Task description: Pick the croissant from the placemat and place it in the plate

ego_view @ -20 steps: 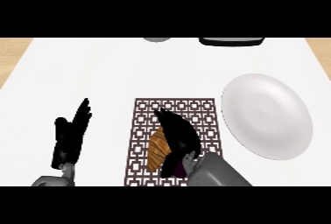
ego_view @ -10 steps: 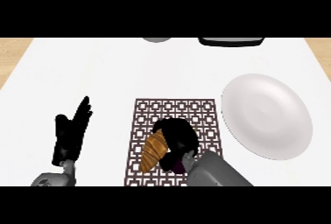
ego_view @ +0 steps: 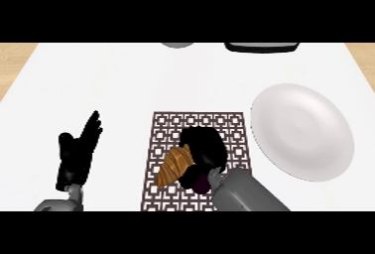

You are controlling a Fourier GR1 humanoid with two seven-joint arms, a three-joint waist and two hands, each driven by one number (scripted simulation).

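A golden-brown croissant lies on the dark lattice placemat at the lower middle of the head view. My right hand sits over the croissant's right side, its fingers curled down around it and hiding part of it. A white plate stands to the right of the placemat, with nothing on it. At the lower left my left hand rests open with fingers up, well apart from the placemat.
A dark tray-like object and a grey round object sit at the counter's far edge. A wooden strip shows beyond the white counter on the left.
My right hand's fingers have curled from stretched over the placemat to closed around the croissant. The left hand and the plate have not moved.
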